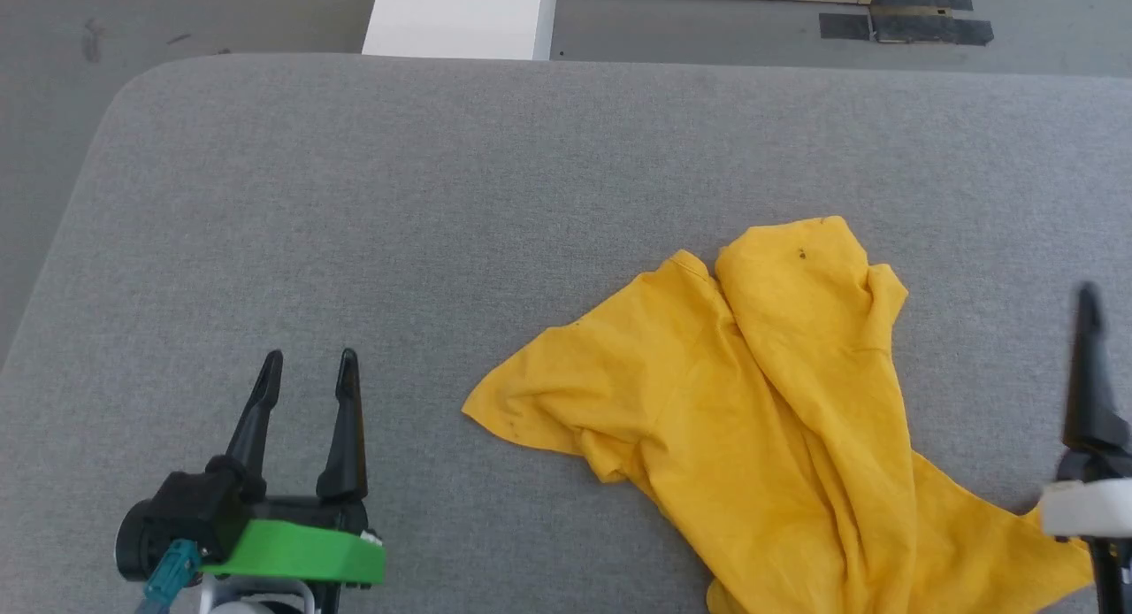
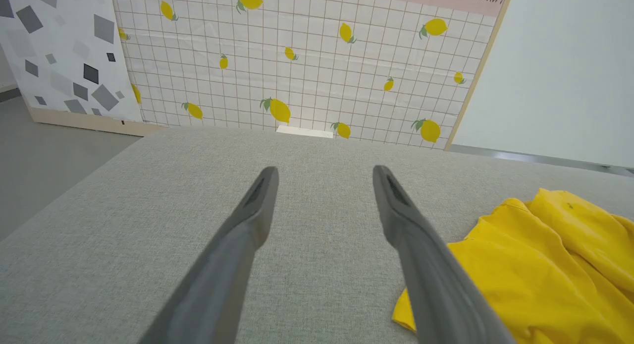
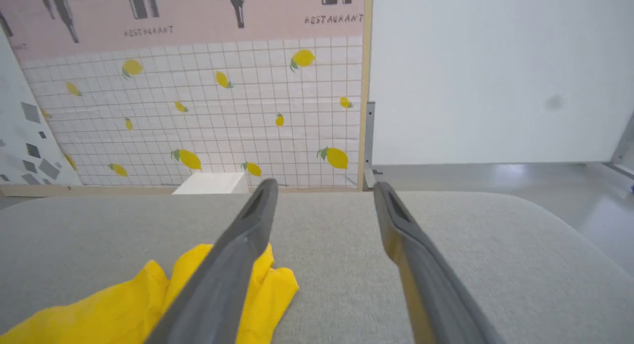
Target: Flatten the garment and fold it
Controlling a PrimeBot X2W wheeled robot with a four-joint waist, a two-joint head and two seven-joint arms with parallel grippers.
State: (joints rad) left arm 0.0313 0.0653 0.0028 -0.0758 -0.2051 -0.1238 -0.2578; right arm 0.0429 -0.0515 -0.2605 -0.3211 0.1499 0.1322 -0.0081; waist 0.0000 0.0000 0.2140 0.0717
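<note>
The garment (image 1: 778,419), a yellow-orange T-shirt, lies crumpled and bunched on the grey padded table (image 1: 398,198), right of centre and running off the head view's bottom edge. Its print is hidden in the folds. My left gripper (image 1: 309,362) hovers open over bare table left of the shirt, nothing between its fingers. In the left wrist view the garment (image 2: 545,269) lies right of the open left gripper (image 2: 324,173). One dark finger of my right gripper (image 1: 1089,366) shows at the right edge, beside the shirt's lower right part. The right gripper (image 3: 324,185) stands open and empty, with the garment (image 3: 148,304) under its left finger.
A white box (image 1: 460,17) stands on the floor beyond the table's far edge, and black tape patches (image 1: 902,26) mark the floor at the back right. A lemon-print tiled panel (image 2: 297,61) rises behind the table. The table's rounded left corner is well beyond my left arm.
</note>
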